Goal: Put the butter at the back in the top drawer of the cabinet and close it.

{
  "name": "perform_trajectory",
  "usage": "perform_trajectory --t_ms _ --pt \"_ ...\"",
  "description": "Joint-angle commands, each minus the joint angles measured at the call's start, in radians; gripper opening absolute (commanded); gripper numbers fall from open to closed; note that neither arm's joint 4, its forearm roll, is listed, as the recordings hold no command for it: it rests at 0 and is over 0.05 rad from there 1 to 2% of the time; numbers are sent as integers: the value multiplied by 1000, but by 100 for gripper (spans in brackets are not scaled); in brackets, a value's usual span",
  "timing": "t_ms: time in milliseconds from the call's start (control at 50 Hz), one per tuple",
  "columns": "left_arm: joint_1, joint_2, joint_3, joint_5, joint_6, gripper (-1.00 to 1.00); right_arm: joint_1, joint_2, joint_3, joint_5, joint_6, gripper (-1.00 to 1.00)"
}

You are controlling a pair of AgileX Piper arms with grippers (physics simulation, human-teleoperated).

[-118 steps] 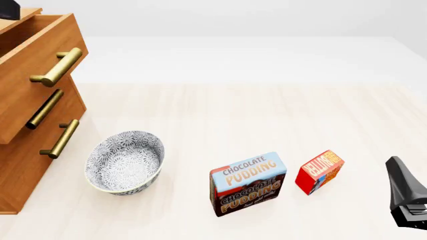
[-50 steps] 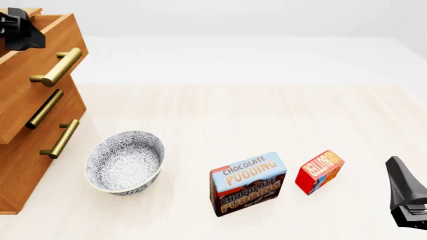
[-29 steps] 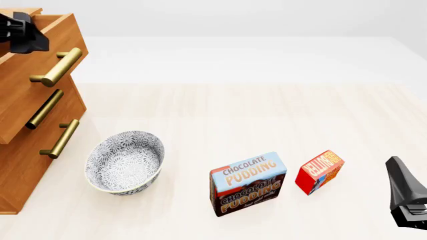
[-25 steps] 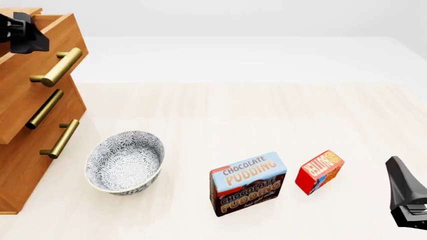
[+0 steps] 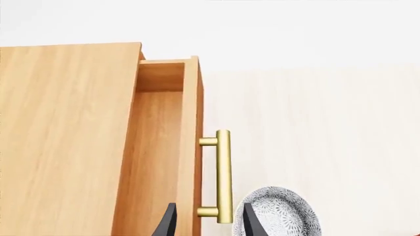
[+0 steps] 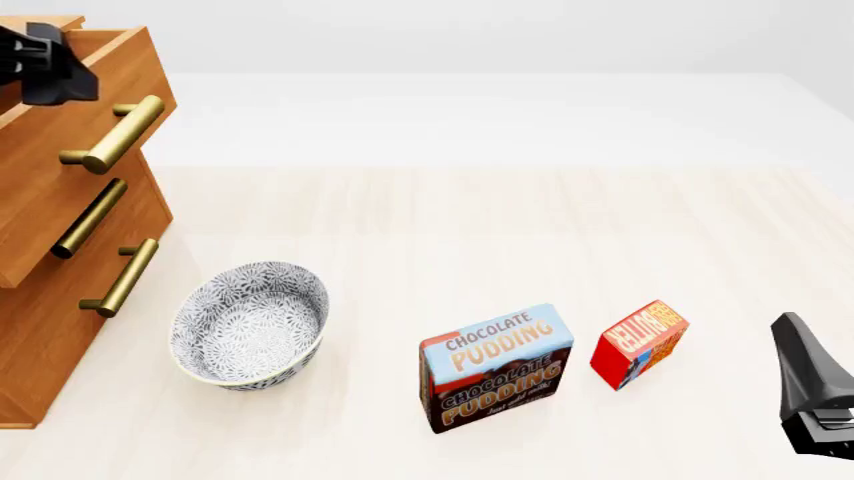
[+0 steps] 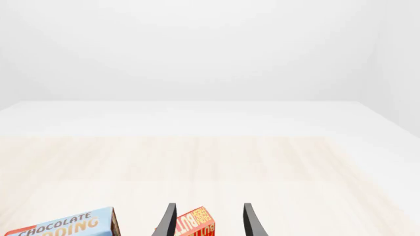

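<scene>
The butter (image 6: 639, 343), a small red box, stands on the table at the front right, right of the pudding box. In the right wrist view the butter (image 7: 195, 227) shows between the fingers of my right gripper (image 7: 208, 223), which is open and short of it. In the front view the right gripper (image 6: 809, 385) hangs right of the butter. The cabinet (image 6: 40, 250) stands at the far left with its top drawer (image 6: 80, 110) pulled partly out. My left gripper (image 6: 54, 72) is open above the drawer's front, its fingers (image 5: 168, 225) straddling the front panel and brass handle (image 5: 223, 176).
A patterned bowl (image 6: 250, 322) sits in front of the cabinet, below the drawer handles. A blue-and-brown Chocolate Pudding box (image 6: 497, 367) stands between bowl and butter. The two lower drawers (image 6: 80, 225) are shut.
Over the past two seconds my left gripper came into view and settled above the top drawer's front. In the last half second nothing has moved. The right arm has stayed still.
</scene>
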Motion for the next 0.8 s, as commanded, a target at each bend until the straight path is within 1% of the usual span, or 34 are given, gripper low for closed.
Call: perform_trajectory --t_ms 20,800 --pt "8 -4 5 -9 1 100 0 0 0 0 0 100" --pt "25 28 53 -69 2 100 0 0 0 0 0 100"
